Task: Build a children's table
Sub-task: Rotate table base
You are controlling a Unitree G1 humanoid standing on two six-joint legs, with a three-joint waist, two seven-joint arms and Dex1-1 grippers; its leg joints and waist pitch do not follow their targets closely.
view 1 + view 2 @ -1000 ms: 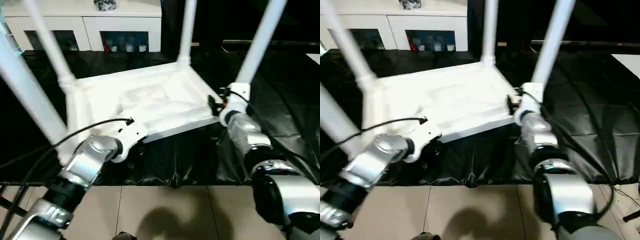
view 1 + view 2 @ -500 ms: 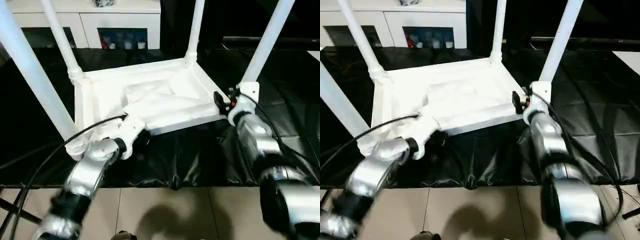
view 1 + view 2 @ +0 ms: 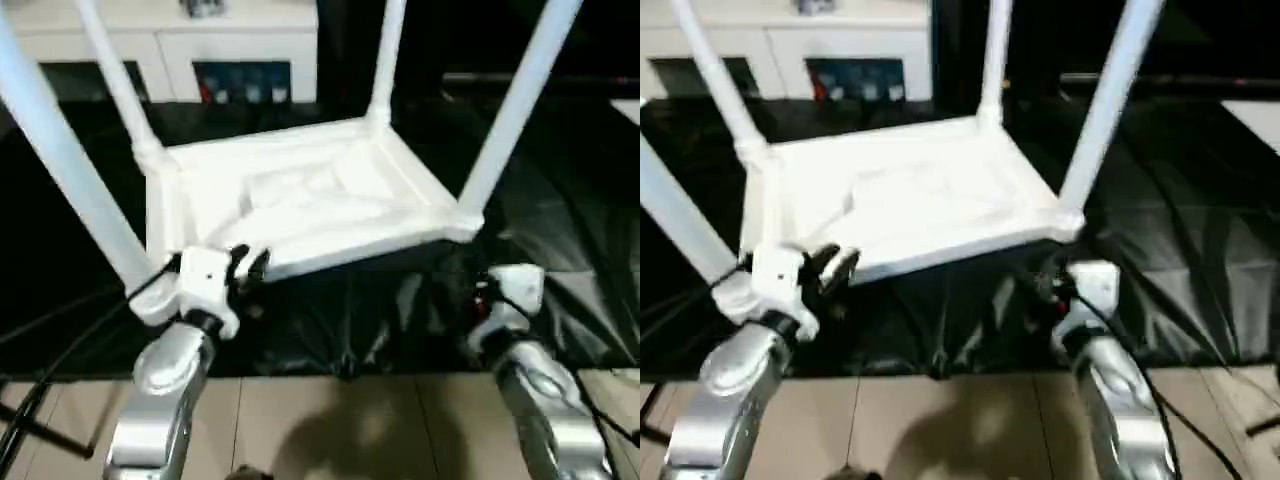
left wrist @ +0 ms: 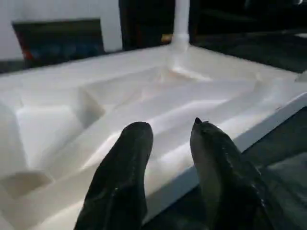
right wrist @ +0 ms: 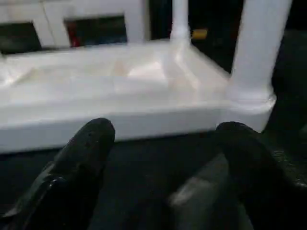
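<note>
On the black sheet, the upside-down children's table (image 3: 300,195) stands with four legs seated; both arms are still close to its near edge, left gripper (image 4: 170,143) and right gripper (image 5: 165,143) released, empty — assembly seemingly complete.

The children's table (image 3: 300,195) lies upside down on a plastic sheet (image 3: 560,230), its four legs (image 3: 515,110) rising from the corners. A cabinet (image 3: 170,50) stands behind it. The left gripper (image 3: 245,268) sits at the table's near edge; the right gripper (image 5: 163,158) is before the near right corner, apart from it.
</note>
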